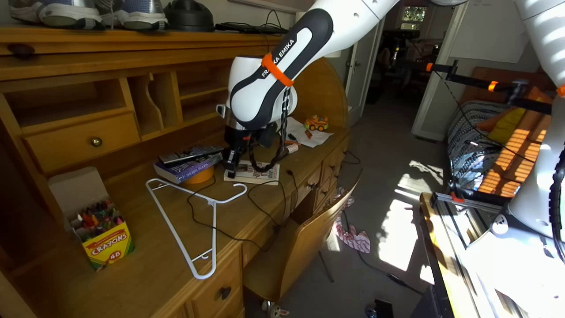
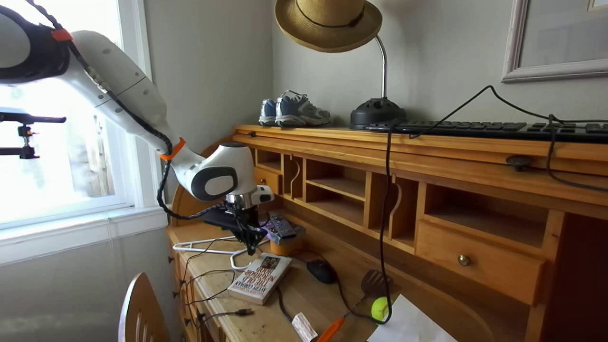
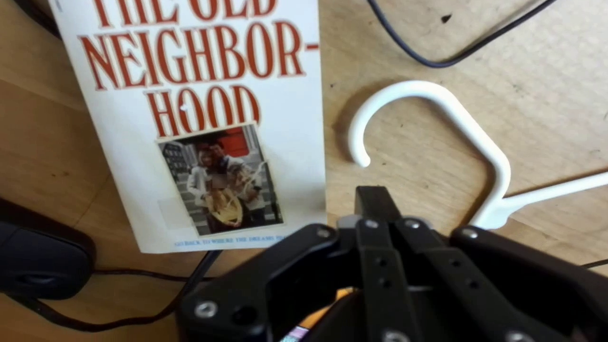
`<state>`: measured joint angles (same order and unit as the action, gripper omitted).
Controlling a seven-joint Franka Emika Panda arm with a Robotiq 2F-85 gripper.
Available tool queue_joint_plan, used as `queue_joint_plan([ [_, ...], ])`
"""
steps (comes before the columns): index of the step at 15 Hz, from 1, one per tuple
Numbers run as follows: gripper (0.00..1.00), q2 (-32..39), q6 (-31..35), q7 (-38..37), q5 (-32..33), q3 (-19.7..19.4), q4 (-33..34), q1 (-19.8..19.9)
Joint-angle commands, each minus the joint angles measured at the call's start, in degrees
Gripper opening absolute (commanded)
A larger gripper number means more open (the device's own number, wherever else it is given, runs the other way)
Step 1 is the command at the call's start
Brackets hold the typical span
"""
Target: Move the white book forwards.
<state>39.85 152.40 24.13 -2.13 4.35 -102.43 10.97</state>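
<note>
The white book lies flat on the desk, cover up, with red lettering and a small photo; it also shows in an exterior view and in the wrist view. My gripper is shut and empty, its fingers together. In the wrist view it is just beside the book's lower right corner, over the wood between the book and the white hanger's hook. In both exterior views the gripper points down at the book's edge nearest the hanger. The tips do not touch the book or desk.
A white hanger and dark cables lie close to the book. A blue-grey book stack on an orange thing stands behind the gripper. A black mouse is near the book. A crayon box and a chair are nearby.
</note>
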Motion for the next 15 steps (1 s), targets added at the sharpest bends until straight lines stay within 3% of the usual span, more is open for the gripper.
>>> queue_joint_plan([
  [1, 0.0, 3.38, 1.64, 0.1, 2.1, -0.21, 2.99, -0.08],
  [10, 0.0, 7.39, 6.08, -3.69, 3.48, -2.76, 6.51, -0.81],
  [15, 0.0, 8.06, 5.47, -12.26, 3.77, -7.96, 8.11, -3.97],
])
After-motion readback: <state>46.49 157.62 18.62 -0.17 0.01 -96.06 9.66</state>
